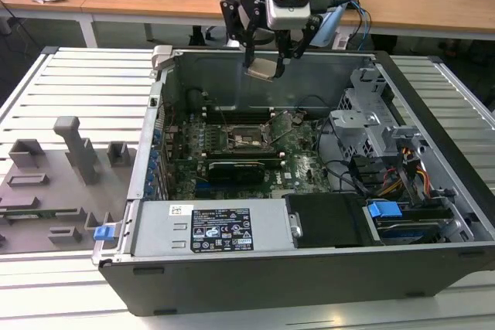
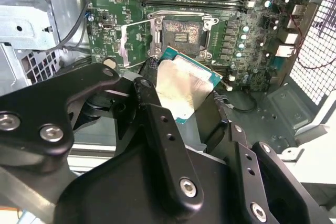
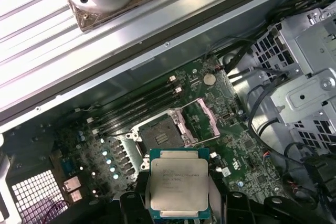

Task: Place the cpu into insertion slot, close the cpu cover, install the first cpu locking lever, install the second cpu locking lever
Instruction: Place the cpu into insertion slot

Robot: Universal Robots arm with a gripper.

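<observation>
Your gripper (image 1: 266,58) is clamped on the cpu (image 3: 178,184), pinching it by opposite edges with the silvery plate facing the wrist cameras and tilted slightly. From the chip, the insertion slot (image 3: 159,136) lies well below, uncovered and a little off from straight underneath. The cpu cover (image 3: 202,117) stands swung open just beside the slot.

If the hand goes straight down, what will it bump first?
Likely the slot or the board right beside it; the cpu in the hand would touch first. Depth is unclear.
</observation>
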